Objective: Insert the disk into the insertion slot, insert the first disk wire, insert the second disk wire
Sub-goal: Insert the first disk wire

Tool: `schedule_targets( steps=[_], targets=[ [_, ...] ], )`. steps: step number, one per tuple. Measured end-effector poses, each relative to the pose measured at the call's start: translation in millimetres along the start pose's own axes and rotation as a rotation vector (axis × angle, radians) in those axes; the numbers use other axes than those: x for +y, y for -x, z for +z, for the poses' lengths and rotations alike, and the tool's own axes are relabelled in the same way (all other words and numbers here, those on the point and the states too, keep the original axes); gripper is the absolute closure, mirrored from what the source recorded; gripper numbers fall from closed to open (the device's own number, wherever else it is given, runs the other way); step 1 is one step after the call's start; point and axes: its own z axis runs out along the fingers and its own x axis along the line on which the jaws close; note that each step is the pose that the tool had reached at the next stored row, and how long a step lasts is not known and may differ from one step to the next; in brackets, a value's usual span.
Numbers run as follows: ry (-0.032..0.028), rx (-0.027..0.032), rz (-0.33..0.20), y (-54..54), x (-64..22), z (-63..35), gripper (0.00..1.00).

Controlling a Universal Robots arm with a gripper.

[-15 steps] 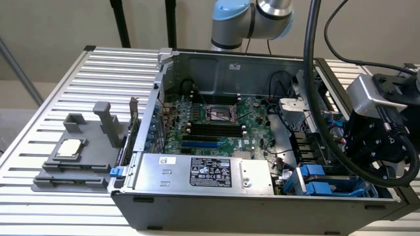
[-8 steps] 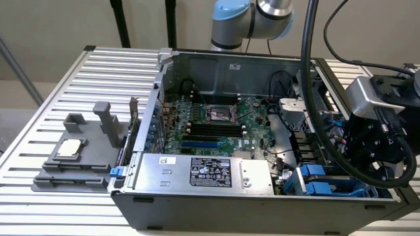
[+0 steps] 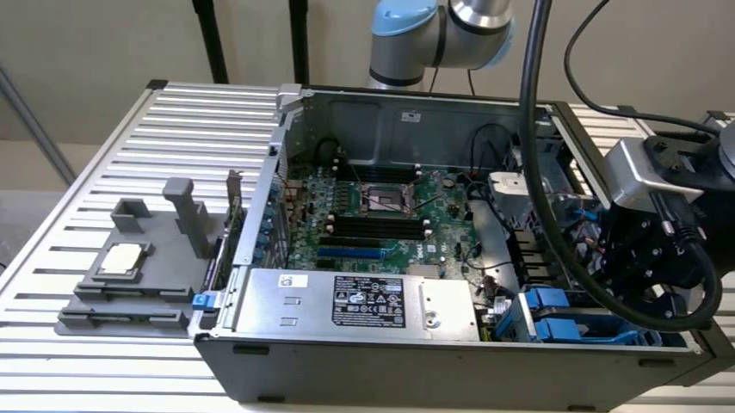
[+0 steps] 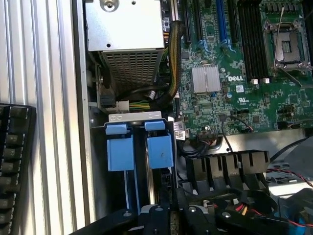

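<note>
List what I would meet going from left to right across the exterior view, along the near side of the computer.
Grey holder with a processor chip → small blue latch → silver power supply box with a black label → blue plastic drive carriers → the robot's black wrist assembly.

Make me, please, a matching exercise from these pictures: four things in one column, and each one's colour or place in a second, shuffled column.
Things:
1. motherboard
2. power supply box
3. grey fixture
4. blue tabs

Descriptions:
A. silver, with a black label
B. on the slatted table, outside the computer case
C. green, lying on the case's floor
D. bright blue, side by side

Pairs: 1-C; 2-A; 3-B; 4-D.
</note>
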Motion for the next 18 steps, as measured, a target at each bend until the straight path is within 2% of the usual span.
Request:
schedule_targets(
  steps=[7,9,10,11,15,18],
  targets=[
    [-0.0006,0.0035,0.0,0.3,0.1,-1.3,0.83],
    [-0.0002,0.0036,0.0,0.7,0.4,-4.4,0.82],
    [-0.0002,0.0035,0.0,0.9,0.6,-6.7,0.75],
    [-0.0002,0.0037,0.0,1.1,0.9,-8.9,0.75],
    [-0.0001,0.0035,0.0,0.0,9.7,-12.2,0.75],
    [-0.0002,0.0032,0.0,-0.1,10.1,-12.2,0.75]
  ],
)
